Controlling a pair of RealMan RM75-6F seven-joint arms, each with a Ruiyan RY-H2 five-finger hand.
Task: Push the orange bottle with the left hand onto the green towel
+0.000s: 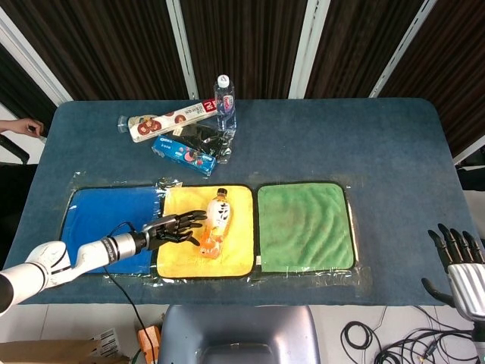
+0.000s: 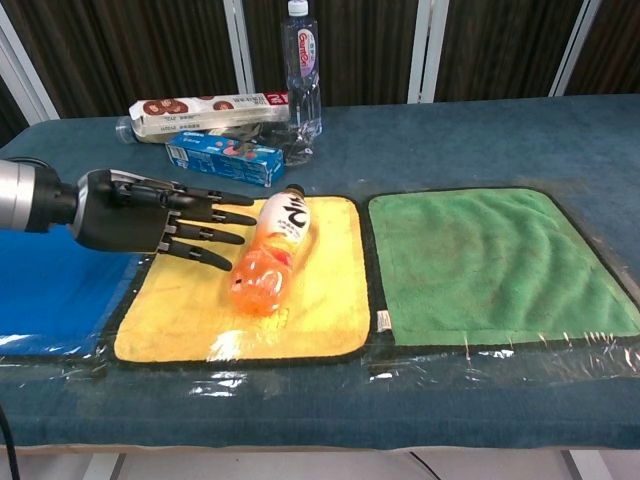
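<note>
From my left hand [image 2: 150,215], fingers spread flat and holding nothing, I can't tell whether its tips touch the one orange bottle [image 2: 272,252] lying on the yellow towel [image 2: 320,290]. Next come one green towel [image 2: 490,262] and my right hand [image 1: 458,267], cut off at the frame edge, fingers apart and empty.

No label is clear enough to read; the red lettering on the upright water bottle [image 2: 302,52] is blurred.

The left hand [image 1: 176,228] — fingers spread — touches the orange bottle [image 1: 216,232] lying on the yellow towel [image 1: 239,258], beside the green towel [image 1: 305,226].
</note>
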